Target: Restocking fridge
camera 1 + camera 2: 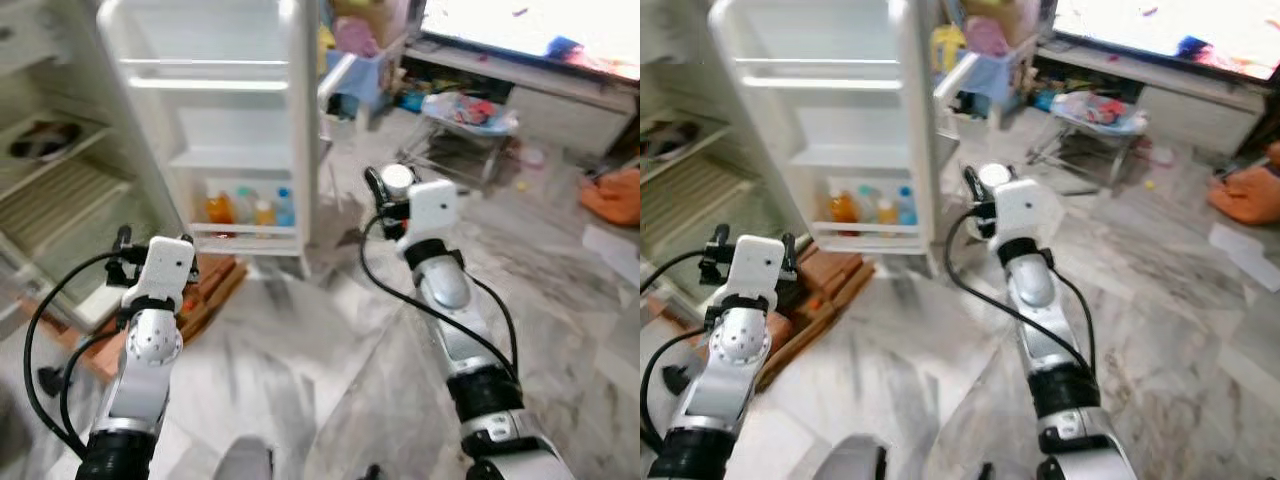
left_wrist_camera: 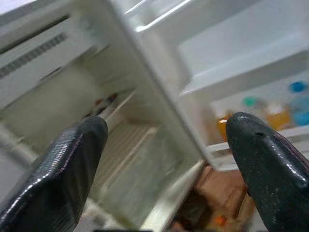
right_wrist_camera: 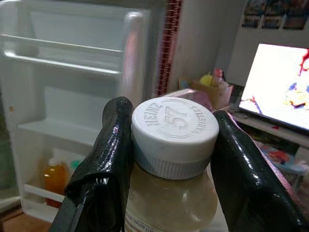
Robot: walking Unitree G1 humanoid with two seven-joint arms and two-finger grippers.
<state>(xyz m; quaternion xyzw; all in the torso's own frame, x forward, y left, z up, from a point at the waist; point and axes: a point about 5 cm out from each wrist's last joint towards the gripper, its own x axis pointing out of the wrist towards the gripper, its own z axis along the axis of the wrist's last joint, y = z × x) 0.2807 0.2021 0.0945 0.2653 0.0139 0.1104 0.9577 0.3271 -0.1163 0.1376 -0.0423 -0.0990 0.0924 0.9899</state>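
My right gripper (image 3: 169,159) is shut on a Heinz jar (image 3: 171,174) with a white ribbed cap and pale contents; the two black fingers press on the cap's sides. From the head it shows as a white cap (image 1: 397,179) held up at mid-height, right of the open fridge door (image 1: 230,130). The door's bottom shelf carries an orange bottle (image 1: 219,209) and three small bottles (image 1: 275,208). My left gripper (image 2: 164,159) is open and empty, pointing at the fridge interior (image 1: 50,180) on the left.
Wooden blocks (image 1: 205,290) lie on the marble floor under the fridge door. A bright TV screen (image 1: 540,25) on a low cabinet, a folding rack (image 1: 465,125) and clutter stand at the back right. An orange cloth (image 1: 612,195) lies at far right.
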